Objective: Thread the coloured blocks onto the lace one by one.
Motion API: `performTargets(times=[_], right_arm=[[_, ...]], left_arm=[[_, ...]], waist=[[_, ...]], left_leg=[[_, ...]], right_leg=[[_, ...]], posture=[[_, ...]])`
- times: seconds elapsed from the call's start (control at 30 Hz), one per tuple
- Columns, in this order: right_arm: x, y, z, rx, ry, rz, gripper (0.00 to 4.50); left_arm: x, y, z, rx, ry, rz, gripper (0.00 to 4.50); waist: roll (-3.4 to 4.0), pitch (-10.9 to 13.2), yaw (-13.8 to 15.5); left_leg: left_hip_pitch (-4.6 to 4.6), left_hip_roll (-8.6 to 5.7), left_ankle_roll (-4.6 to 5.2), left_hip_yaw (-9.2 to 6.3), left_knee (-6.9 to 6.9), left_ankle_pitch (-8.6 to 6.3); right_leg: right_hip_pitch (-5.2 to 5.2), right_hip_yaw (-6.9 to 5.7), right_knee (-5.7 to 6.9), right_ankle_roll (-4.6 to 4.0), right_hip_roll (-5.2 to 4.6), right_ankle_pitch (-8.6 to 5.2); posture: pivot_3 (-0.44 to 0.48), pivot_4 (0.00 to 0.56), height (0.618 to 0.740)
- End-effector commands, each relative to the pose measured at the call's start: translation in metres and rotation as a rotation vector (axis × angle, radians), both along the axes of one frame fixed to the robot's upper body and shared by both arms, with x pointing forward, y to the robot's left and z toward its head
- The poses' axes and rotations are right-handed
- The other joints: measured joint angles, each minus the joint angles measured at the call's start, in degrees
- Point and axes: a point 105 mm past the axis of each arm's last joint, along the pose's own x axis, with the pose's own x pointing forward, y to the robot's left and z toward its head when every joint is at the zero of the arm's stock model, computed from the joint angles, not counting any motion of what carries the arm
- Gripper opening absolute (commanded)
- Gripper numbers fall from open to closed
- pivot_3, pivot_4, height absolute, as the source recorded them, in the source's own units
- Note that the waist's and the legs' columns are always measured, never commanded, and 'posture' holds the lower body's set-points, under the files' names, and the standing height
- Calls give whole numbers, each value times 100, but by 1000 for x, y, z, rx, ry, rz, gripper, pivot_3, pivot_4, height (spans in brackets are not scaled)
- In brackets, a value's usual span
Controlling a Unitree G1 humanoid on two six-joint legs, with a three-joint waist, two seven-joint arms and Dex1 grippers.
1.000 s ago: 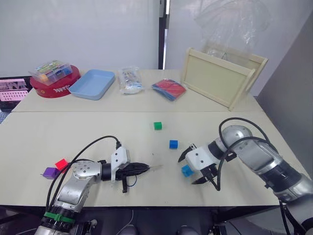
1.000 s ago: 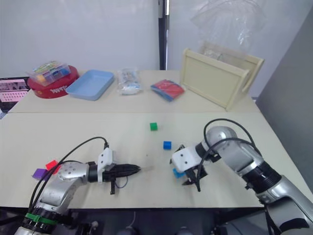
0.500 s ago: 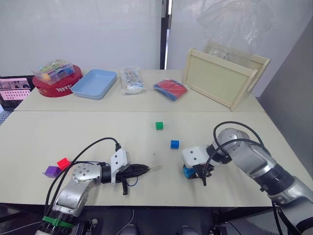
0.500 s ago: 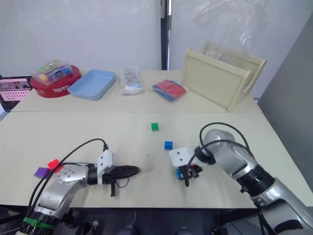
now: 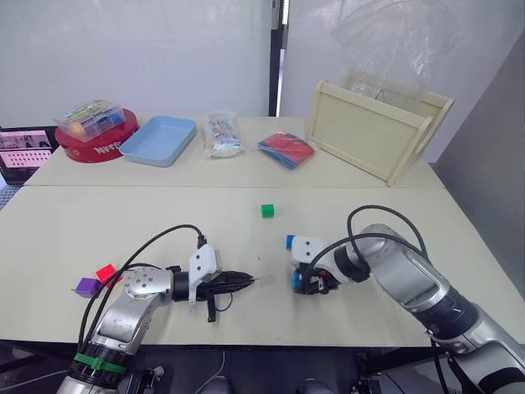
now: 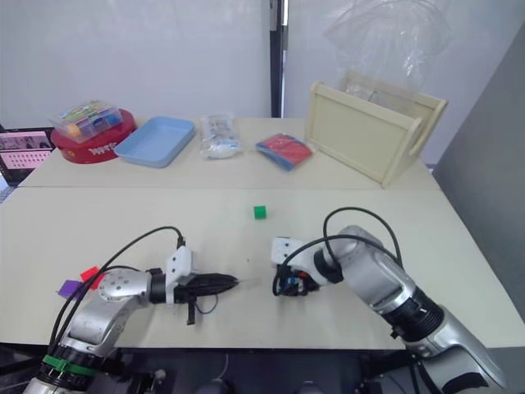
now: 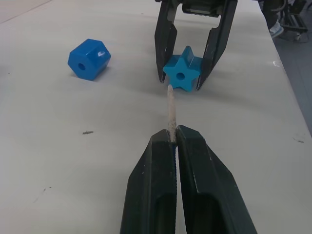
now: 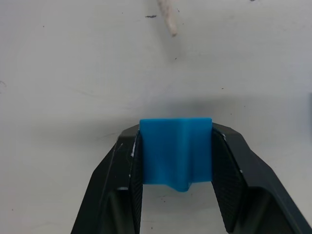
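Note:
My left gripper (image 7: pixel 174 134) is shut on the lace's pale stiff tip (image 7: pixel 170 105), which sticks out forward low over the table; a loop of the cord shows below the gripper. My right gripper (image 5: pixel 305 283) is shut on a light blue star-shaped block (image 7: pixel 183 73), held just above the table with its hole facing the tip. The tip ends a little short of that block. A darker blue block (image 5: pixel 290 241) lies just behind the right gripper. The green block (image 5: pixel 267 211) sits farther back at mid-table. Red (image 5: pixel 106 272) and purple (image 5: pixel 85 286) blocks lie at the near left.
Along the far side stand a red round tin (image 5: pixel 92 146) with a clear box on top, a light blue tray (image 5: pixel 156 139), a plastic bag (image 5: pixel 220 135), a red-and-blue packet (image 5: pixel 285 149) and a tilted wooden frame (image 5: pixel 373 127). The table's front edge runs close below both grippers.
My right gripper has closed on the light blue block and carried it left, towards the lace tip. The left gripper has kept its grip in place.

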Motion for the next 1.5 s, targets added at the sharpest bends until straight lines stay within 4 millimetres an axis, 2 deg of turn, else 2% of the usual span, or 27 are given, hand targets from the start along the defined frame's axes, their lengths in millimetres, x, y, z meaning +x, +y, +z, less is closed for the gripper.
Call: performTargets(times=[0.03, 0.27, 0.5, 0.87, 1.2, 1.37, 1.5], right_arm=[[-8, 7, -4, -8, -5, 51, 1379], [-12, 9, -10, -15, 20, 75, 1378], [-10, 8, -8, -7, 12, 64, 1378], [-18, 10, -7, 4, 29, 88, 1378], [-19, 13, -3, 8, 19, 93, 1378], [-18, 18, -2, 16, 16, 96, 1378], [-17, 17, -3, 12, 15, 87, 1378]], left_arm=[[-1, -8, 3, 19, -20, -63, 0], [5, -11, -1, 62, -26, -74, 0], [-2, -18, -4, 62, -11, -97, 0], [1, -28, -4, 40, -17, -83, 0], [0, -48, -5, 23, -20, -114, 0], [4, -61, -14, 62, -32, -140, 0], [7, -72, -8, 17, -4, -149, 0]], waist=[[0, 0, -10], [-3, -2, -22], [-4, -3, -25], [-4, -3, -15], [-4, -3, -14], [-4, -3, -9], [-5, -3, -4]], left_leg=[[1, 0, 0, 0, 0, 0], [3, 2, 0, -1, 0, 0], [3, 2, 0, -2, 0, 0], [2, 2, 0, -1, 1, 0], [1, 2, 0, -1, 2, 0], [1, 1, 0, -1, 4, 0], [1, 1, 0, -1, 6, 0]], right_leg=[[0, 0, 0, 0, 0, 0], [0, 0, 2, 0, 3, 0], [0, -1, 3, 0, 3, 0], [0, -1, 2, 0, 2, 0], [0, -1, 2, 0, 2, 0], [1, -2, 3, 0, 3, 0], [1, -2, 3, 0, 3, 0]], posture=[[0, 150, 740], [0, 150, 740], [0, 150, 740], [0, 150, 740], [0, 150, 740], [0, 150, 740], [0, 150, 740]])
